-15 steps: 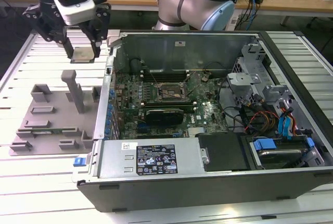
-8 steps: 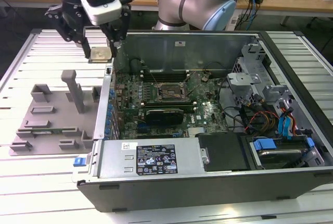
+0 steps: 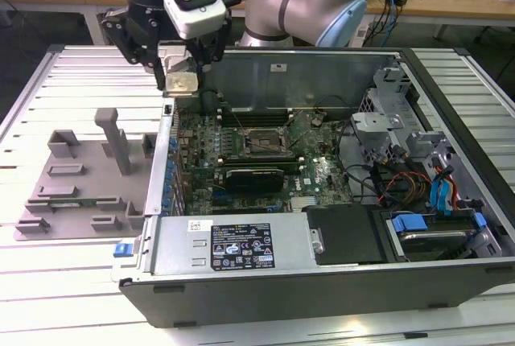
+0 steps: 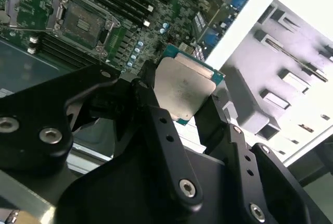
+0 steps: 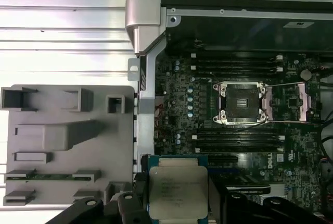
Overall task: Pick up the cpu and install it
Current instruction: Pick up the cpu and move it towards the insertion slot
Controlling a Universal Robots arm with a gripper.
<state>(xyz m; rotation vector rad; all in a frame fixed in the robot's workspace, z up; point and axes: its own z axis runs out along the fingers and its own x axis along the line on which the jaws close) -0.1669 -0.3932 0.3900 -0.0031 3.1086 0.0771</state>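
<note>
One cpu (image 4: pixel 184 86) gripped in the jaws, seemingly over the case wall (image 5: pixel 145 78).

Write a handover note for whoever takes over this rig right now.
Gripper: shut on the cpu, held in the air above the edge of the case at the exterior view's left, between the tray and the motherboard.
Socket: open and empty.
Done: cpu picked up.
Left: cpu not yet in the socket.
</note>
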